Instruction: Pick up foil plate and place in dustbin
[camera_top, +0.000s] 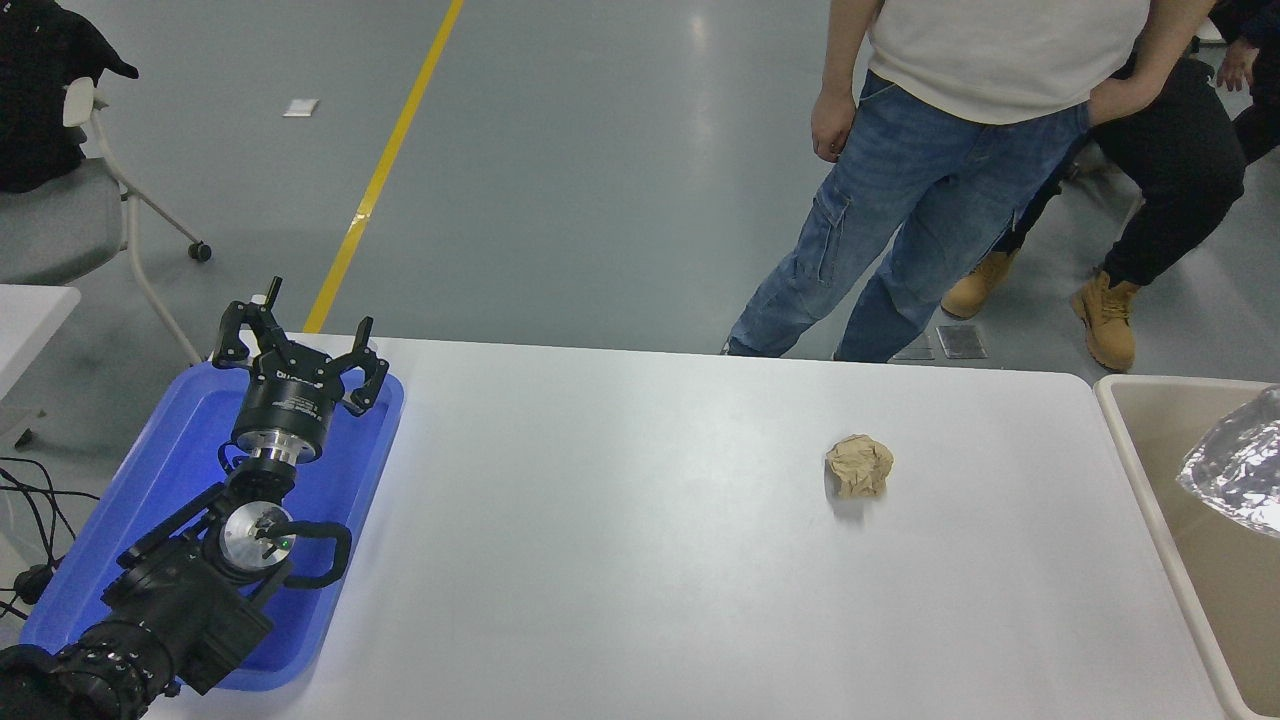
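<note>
The crumpled silver foil plate (1238, 470) shows at the right edge of the head view, over the tan inside of the beige dustbin (1130, 440), partly cut off by the frame. I cannot see what holds it, and my right gripper is out of view. My left gripper (297, 348) is parked open over the blue tray at the lower left, with nothing between its fingers.
A small crumpled brown paper ball (859, 466) lies on the white table (640, 560) right of centre. A blue tray (180, 470) sits under the left arm. Three people (960, 160) are at the far side. A chair (60, 210) stands at far left.
</note>
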